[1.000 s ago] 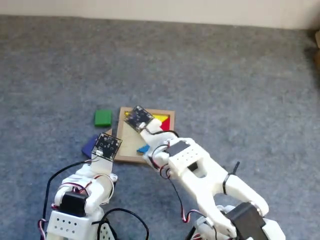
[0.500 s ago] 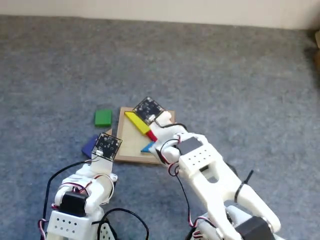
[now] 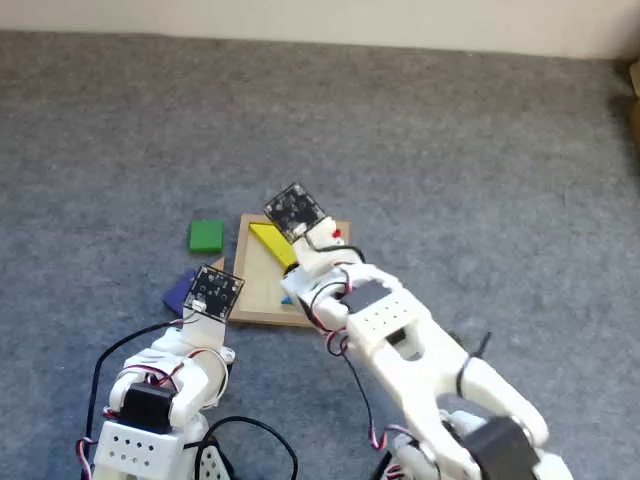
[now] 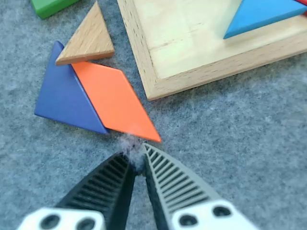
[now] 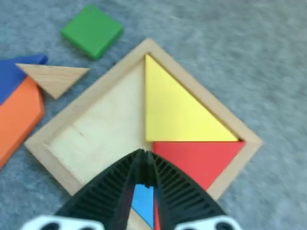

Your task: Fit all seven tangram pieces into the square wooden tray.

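Note:
The square wooden tray holds a yellow triangle, a red triangle and a light blue triangle. My right gripper hovers shut over the tray's middle, its tips at the corner where yellow and red meet, nothing held. Outside the tray's left side lie a green square, a small wooden triangle, an orange parallelogram and a dark blue triangle. My left gripper is shut just short of the orange piece's pointed corner, above the carpet.
Everything lies on grey carpet, with wide free room behind and to the right of the tray. The right arm's white body stretches over the tray's near right corner. A light wall strip runs along the far edge.
The right arm swung its wrist toward the tray's far side, uncovering the yellow triangle. The left arm and the loose pieces have not moved.

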